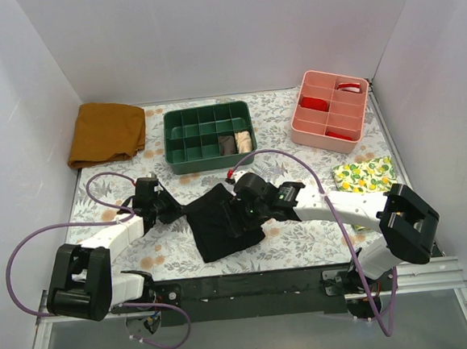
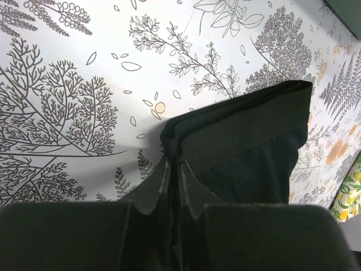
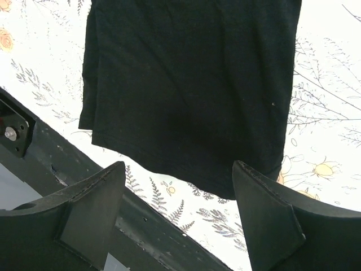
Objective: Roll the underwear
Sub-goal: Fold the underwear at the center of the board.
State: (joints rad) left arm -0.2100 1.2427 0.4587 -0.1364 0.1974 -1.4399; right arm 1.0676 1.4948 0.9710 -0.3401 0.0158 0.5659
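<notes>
Underwear (image 1: pixel 217 224) spread just on the near side of green tray (image 1: pixel 168 139). Left gripper (image 2: pixel 172 157) clamped shut on its folded left edge. Right gripper (image 3: pixel 179 168) gaping above the cloth, holding nothing. Best: pull edge taut, roll tight, evenly.

Seen from above, the right gripper (image 1: pixel 238 216) lies over the upper right part of the underwear (image 1: pixel 218 236) and hides the fabric beneath. Its black fingers cannot be told from the black cloth. At the underwear's left corner the left gripper (image 1: pixel 178 210) merges with it the same way. In the left wrist view the underwear's pinched fold vanishes between the fingers (image 2: pixel 153 191), and a lemon-print cloth (image 2: pixel 350 195) beyond it is cut by the right edge. In the right wrist view the underwear runs off the top edge. Beyond the underwear, the contents of the green tray (image 1: pixel 168 139) and pink tray (image 1: pixel 311 122) are too small to identify.
</notes>
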